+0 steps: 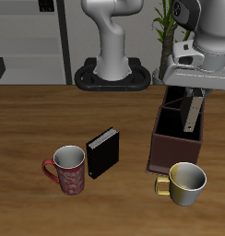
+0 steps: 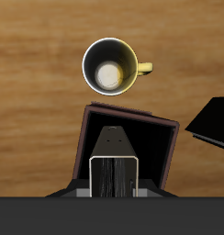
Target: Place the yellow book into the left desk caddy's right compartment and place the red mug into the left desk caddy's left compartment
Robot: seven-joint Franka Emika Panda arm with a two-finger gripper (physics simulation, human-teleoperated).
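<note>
On the wooden worktop [image 1: 31,120] stands the red mug with whitish mottling and a red loop handle [image 1: 68,169], upright and open-mouthed, near the front edge and well apart from the caddy. Just beside it, slightly farther back, a larger black book [image 1: 102,152] stands on edge; in the wrist view it shows as a dark slab [image 2: 211,122]. Next comes the long dark maroon-brown open-topped desk caddy [image 1: 175,138], its length running from front to back; the wrist view looks straight down on its slanted walls [image 2: 86,138]. The yellow and whitish-grey mug [image 1: 185,182] stands upright just in front of the caddy's front end, close to it, handle turned sideways to the left; seen from the wrist, its pale interior is open [image 2: 110,66].

The gripper [image 1: 191,112] hangs over the caddy with the fingers [image 1: 190,96] closed on the small thin grey-tan book with striped page edges [image 1: 190,116]. The book hangs upright on edge, its lower end dipping inside the caddy's longer section, and its striped edge shows in the wrist view [image 2: 116,174].
</note>
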